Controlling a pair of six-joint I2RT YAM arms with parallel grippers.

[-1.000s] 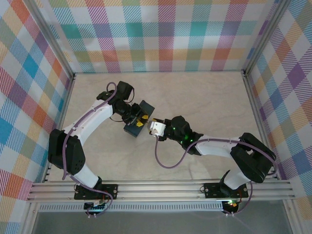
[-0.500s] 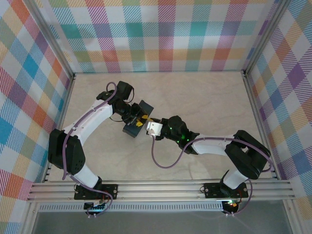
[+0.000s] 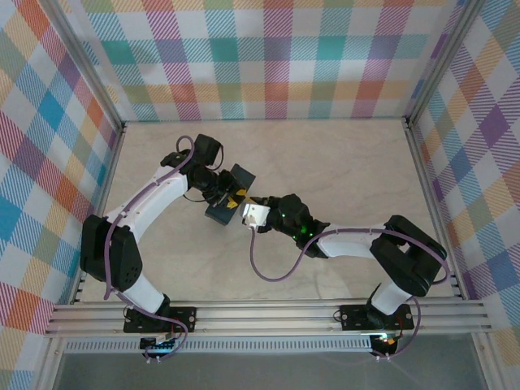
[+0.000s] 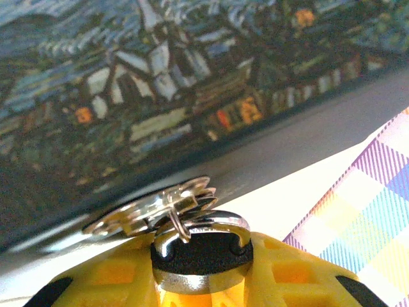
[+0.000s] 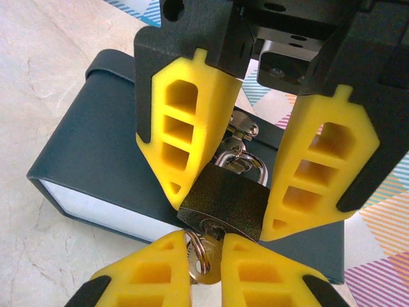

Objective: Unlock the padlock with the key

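**A:** While the left claw (image 5: pixel 223 214) clamps the padlock (image 5: pixel 225 199) by its dark body, we see the right claw (image 5: pixel 206 251) pinched narrow on the key (image 5: pixel 208 261), a yellow finger pressed to each side. How does that compare with a second ago?

**B:** From above, we see the right arm (image 3: pixel 349 240) reaching further toward its partner. Its white block (image 3: pixel 257 214) sits just beside the left claw's yellow fingers, where a strip of table (image 3: pixel 341 162) showed between them before. The elbow has slid inward too.

**A:** And the left arm (image 3: pixel 154 195)?

**B:** We find it unmoved, gripping as it did, and the tin (image 3: pixel 244 176) lies where it lay.

**A:** Where exactly is the padlock?

**B:** It is pinned between the left claw's fingers, over the tin's dark side. Its silvery shackle (image 4: pixel 203 224) points away from the right claw. A spare key hangs from a ring through the key in the right claw.

**A:** Is the key in the lock?

**B:** Its blade meets the keyhole on the lock's lower face. We cannot tell how deep it sits.
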